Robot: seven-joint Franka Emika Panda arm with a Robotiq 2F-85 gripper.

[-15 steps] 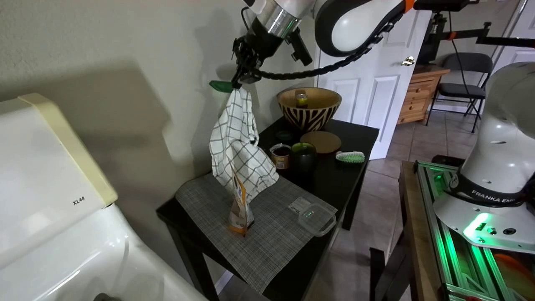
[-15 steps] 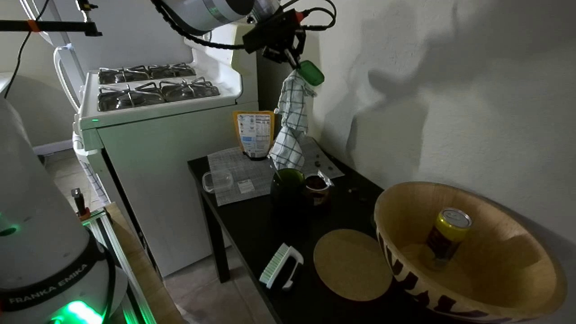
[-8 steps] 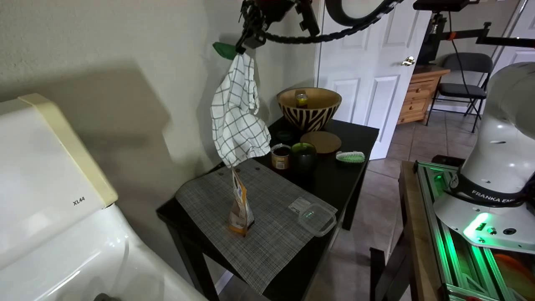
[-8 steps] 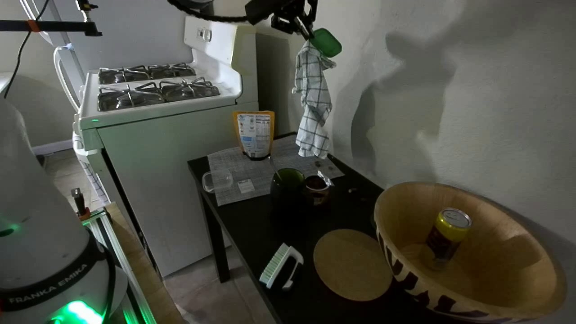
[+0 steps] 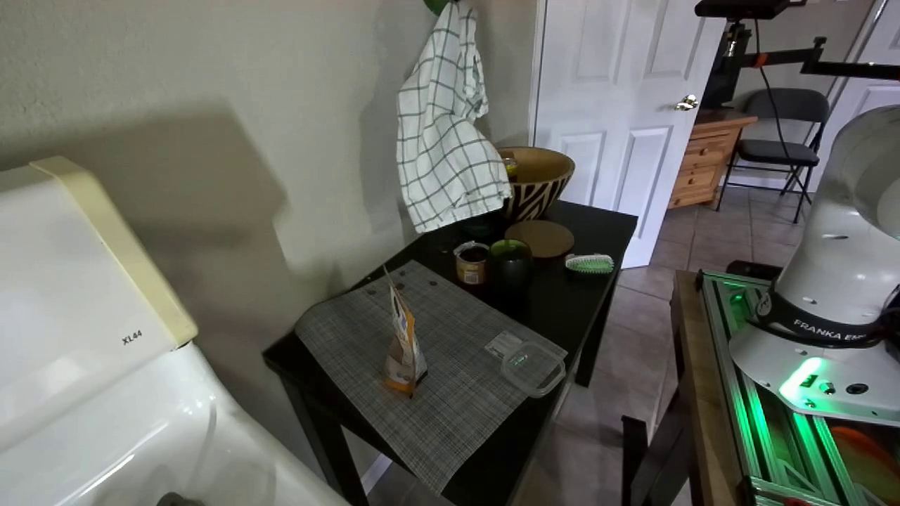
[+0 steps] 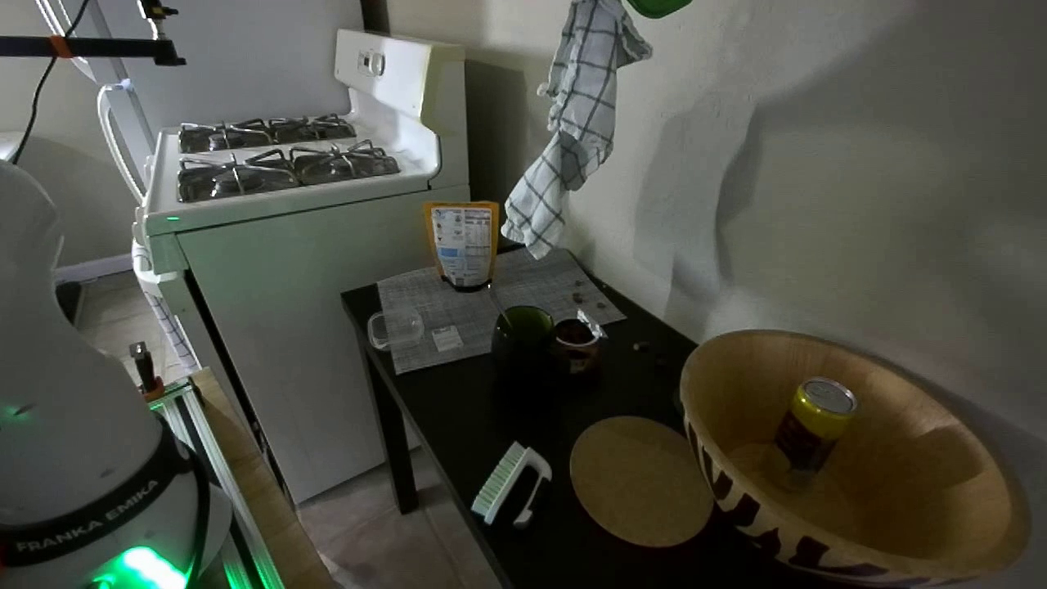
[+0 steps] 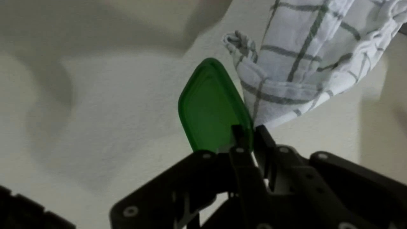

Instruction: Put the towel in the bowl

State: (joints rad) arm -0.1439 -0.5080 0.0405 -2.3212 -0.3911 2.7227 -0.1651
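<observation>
- There hung the towel (image 5: 450, 133), high in mid-air, upper centre of the frame in both exterior views, its hem dangling clear of the desk (image 6: 466, 417)!
- A firm clench from the hand (image 7: 249, 133), low centre in the wrist view: it had the towel by its top end, with a green piece (image 7: 210, 105) caught alongside!
- The bowl (image 6: 900, 507) sat at lower right in an exterior view, well apart from the towel, a yellow-topped can (image 6: 818, 417) inside it.
- Down at lower centre of that frame, a brush (image 6: 499, 483) lay beside a round board (image 6: 642, 483); near mid-frame, a pouch (image 6: 464, 245) stood upright on the grey mat (image 6: 421, 352).
</observation>
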